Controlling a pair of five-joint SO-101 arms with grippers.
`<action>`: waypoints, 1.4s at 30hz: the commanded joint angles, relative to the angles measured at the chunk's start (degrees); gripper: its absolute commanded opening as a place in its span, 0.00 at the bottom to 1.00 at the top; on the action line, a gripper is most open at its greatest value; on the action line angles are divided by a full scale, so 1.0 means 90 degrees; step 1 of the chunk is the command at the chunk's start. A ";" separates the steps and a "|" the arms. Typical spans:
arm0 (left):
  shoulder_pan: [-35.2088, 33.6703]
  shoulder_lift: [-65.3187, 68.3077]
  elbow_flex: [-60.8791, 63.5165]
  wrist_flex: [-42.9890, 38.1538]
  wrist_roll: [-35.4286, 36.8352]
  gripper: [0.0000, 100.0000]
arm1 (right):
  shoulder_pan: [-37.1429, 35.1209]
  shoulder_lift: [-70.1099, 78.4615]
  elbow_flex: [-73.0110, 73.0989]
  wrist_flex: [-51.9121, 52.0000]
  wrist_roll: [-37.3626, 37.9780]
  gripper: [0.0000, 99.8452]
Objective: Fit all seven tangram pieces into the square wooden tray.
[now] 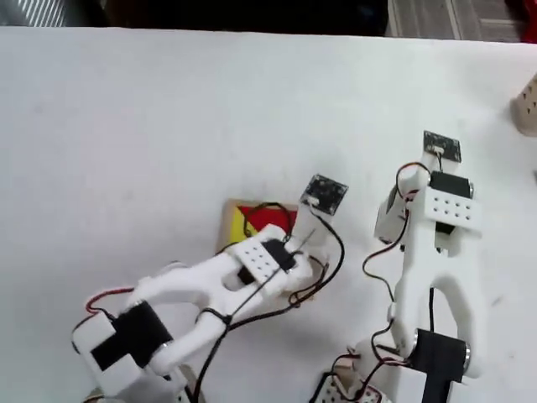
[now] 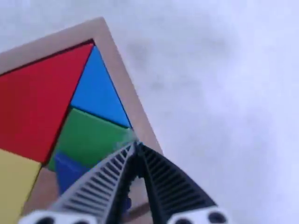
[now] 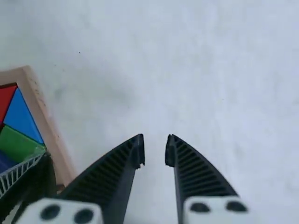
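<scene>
The square wooden tray [image 2: 117,51] lies on the white table and holds a red triangle [image 2: 37,93], a blue triangle [image 2: 98,88], a green piece [image 2: 88,135], a yellow piece [image 2: 16,182] and a darker blue piece [image 2: 70,170]. My left gripper [image 2: 137,148] is shut with nothing in it, its tips meeting over the tray's rim beside the green piece. In the high view the left arm [image 1: 260,260] covers most of the tray [image 1: 231,220]. My right gripper [image 3: 154,150] is open and holds nothing, over bare table beside the tray [image 3: 42,116].
A beige pegged object [image 1: 527,105] sits at the table's far right edge. Red and black cables [image 1: 336,252] loop off the left wrist between the two arms. The right arm [image 1: 445,206] stands to the right of the tray.
</scene>
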 commanded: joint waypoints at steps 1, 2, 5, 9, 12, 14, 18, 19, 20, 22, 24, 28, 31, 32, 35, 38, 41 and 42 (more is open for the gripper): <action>0.0142 -0.0278 -0.0137 0.0098 -0.0068 0.02 | 0.0044 -0.0151 -0.0029 -0.0083 0.0068 0.08; 0.0122 -0.0474 -0.0098 0.0186 -0.0068 0.02 | 0.0044 -0.0151 -0.0020 -0.0073 0.0068 0.08; -0.0132 -0.1265 0.0166 0.0254 -0.0068 0.02 | 0.0044 -0.0151 -0.0020 -0.0073 0.0068 0.08; -0.0640 -0.2349 0.0606 0.0215 -0.0068 0.02 | 0.0044 -0.0151 -0.0020 -0.0073 0.0068 0.08; -0.1167 -0.2877 0.0821 0.0225 -0.0049 0.02 | 0.0044 -0.0151 -0.0020 -0.0063 0.0068 0.08; -0.1470 -0.2916 0.0947 0.0225 -0.0059 0.02 | 0.0044 -0.0151 0.0029 -0.0073 0.0068 0.08; -0.1695 -0.2466 0.1407 0.0215 -0.0068 0.02 | 0.0044 -0.0161 0.0068 -0.0083 0.0068 0.08; -0.1695 -0.2330 0.1475 0.0215 -0.0068 0.02 | 0.0044 -0.0161 0.0068 -0.0083 0.0068 0.08; -0.1665 -0.2193 0.1514 0.0215 -0.0068 0.02 | 0.0044 -0.0161 0.0068 -0.0083 0.0068 0.08; -0.1578 -0.1978 0.1495 0.0215 -0.0068 0.02 | 0.0044 -0.0161 0.0068 -0.0083 0.0068 0.08; -0.1343 -0.1802 0.1407 0.0215 -0.0068 0.02 | 0.0044 -0.0161 0.0068 -0.0083 0.0068 0.08; -0.0532 -0.1607 0.1407 0.0205 -0.0068 0.02 | 0.0044 -0.0161 0.0068 -0.0083 0.0068 0.08; -0.0063 -0.1499 0.1426 -0.0147 -0.0020 0.02 | 0.0044 -0.0161 0.0068 -0.0083 0.0078 0.08; -0.0005 -0.1451 0.1426 -0.0254 -0.0020 0.02 | 0.0044 -0.0161 0.0068 -0.0083 0.0078 0.08; -0.0054 -0.1294 0.1260 -0.0488 -0.0010 0.02 | 0.0044 -0.0161 0.0068 -0.0083 0.0234 0.08; -0.0347 -0.1167 0.0957 -0.0479 -0.0010 0.02 | 0.0044 -0.0161 0.0068 -0.0083 0.0244 0.08; -0.0786 -0.1187 0.0723 -0.0479 -0.0010 0.02 | 0.0044 -0.0161 0.0068 -0.0083 0.0254 0.08; -0.0904 -0.1236 0.0674 -0.0479 -0.0010 0.02 | 0.0044 -0.0161 0.0068 -0.0083 0.0264 0.08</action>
